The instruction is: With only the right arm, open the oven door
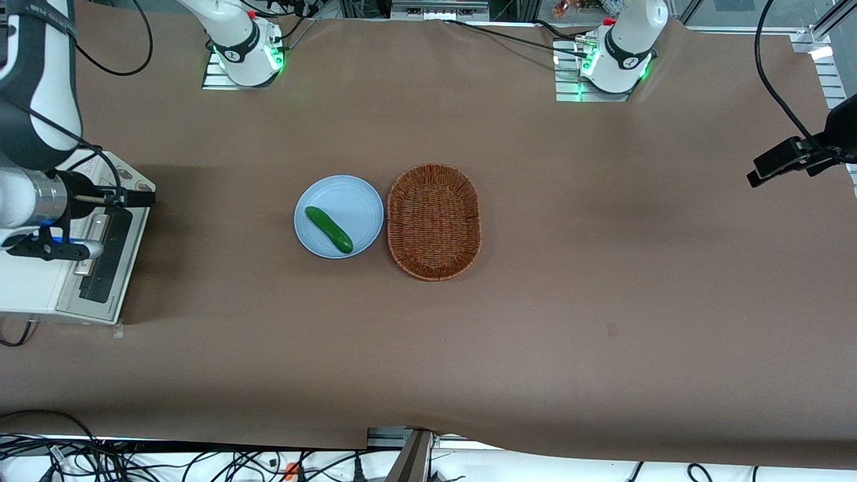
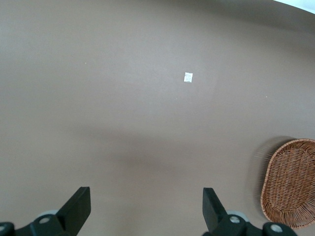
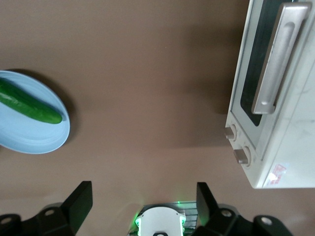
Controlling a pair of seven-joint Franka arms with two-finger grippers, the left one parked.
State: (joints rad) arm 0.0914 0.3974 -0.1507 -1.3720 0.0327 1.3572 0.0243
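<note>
Above oven door (image 3: 268, 73) (closed, no readable writing): tool (image 3: 140, 204), fingers spread, empty.

The gripper (image 3: 140, 206) hovers with fingers (image 3: 78, 201) spread over bare tabletop (image 1: 602, 268), nothing between it and the oven door (image 3: 258, 73) shut at the front view's left edge. Plate (image 1: 355, 201) with cucumber (image 1: 328, 229) and basket (image 1: 434, 221) sit mid-frame, well apart from the door.
</note>
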